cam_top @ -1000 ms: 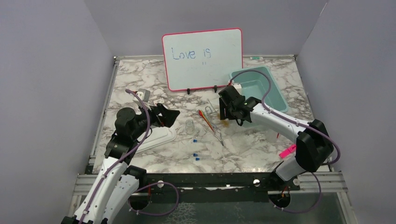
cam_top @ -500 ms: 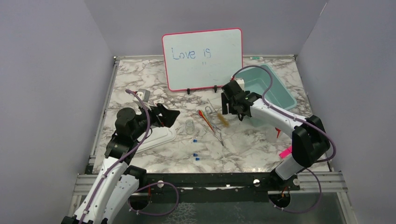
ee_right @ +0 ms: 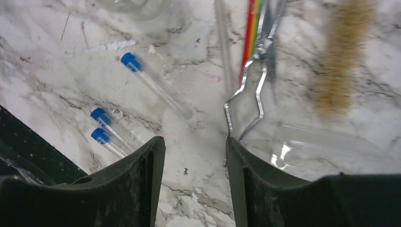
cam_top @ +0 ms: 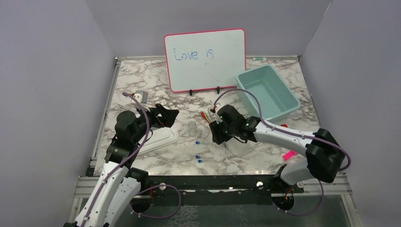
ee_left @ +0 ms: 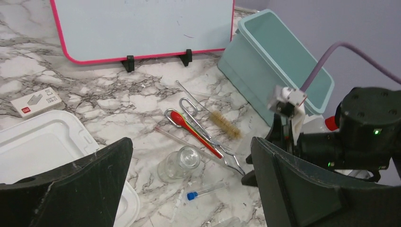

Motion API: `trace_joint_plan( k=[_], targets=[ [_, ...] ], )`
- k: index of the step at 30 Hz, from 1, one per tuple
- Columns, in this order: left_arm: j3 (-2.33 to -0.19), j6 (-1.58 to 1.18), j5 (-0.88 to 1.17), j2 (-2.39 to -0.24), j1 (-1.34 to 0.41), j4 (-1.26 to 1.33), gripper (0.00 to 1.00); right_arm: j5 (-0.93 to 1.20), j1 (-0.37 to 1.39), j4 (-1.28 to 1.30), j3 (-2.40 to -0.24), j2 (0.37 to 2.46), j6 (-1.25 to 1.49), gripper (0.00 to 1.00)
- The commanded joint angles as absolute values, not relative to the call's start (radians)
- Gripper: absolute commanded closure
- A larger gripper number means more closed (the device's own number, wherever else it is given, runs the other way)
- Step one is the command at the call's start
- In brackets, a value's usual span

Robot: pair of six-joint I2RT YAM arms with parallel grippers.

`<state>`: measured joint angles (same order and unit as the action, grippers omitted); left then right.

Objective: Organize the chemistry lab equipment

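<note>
Right pincer [ee_right: 194, 142] open, empty, low over worktop [cam_top: 265, 151] middle; tweezers [ee_right: 265, 45] end just ahead of one fingertip, brush [ee_right: 343, 61] beyond. Left pincer [ee_left: 189, 142] wide open, beaker [ee_left: 182, 163] ahead.

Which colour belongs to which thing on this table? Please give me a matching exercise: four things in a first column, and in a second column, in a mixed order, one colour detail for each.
Things
1. bin
2. whiteboard
3. brush
4. tubes

Colour details
A. blue caps
B. brownish bristles
C. teal all over
D. pink frame

Right pairs: 1-C, 2-D, 3-B, 4-A
</note>
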<state>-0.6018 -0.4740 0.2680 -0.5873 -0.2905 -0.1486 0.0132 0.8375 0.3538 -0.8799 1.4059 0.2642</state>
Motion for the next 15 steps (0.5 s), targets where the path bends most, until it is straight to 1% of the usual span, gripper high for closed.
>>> trace_joint_plan(
  k=[1, 4, 9, 15],
  targets=[
    [-0.622, -0.491, 0.210, -0.573, -0.295, -0.154, 0.03, 0.017, 0.923, 0.268, -0.883, 1.490, 0.261, 0.44],
    [-0.633, -0.494, 0.198, -0.582, -0.296, -0.180, 0.01, -0.041, 0.957, 0.264, -0.919, 1.559, 0.260, 0.43],
    [-0.650, -0.487, 0.181, -0.587, -0.295, -0.216, 0.01, -0.051, 0.997, 0.257, -0.967, 1.645, 0.223, 0.43],
    [-0.652, -0.481, 0.163, -0.575, -0.295, -0.225, 0.01, -0.083, 1.034, 0.249, -1.000, 1.726, 0.179, 0.47]
  ],
)
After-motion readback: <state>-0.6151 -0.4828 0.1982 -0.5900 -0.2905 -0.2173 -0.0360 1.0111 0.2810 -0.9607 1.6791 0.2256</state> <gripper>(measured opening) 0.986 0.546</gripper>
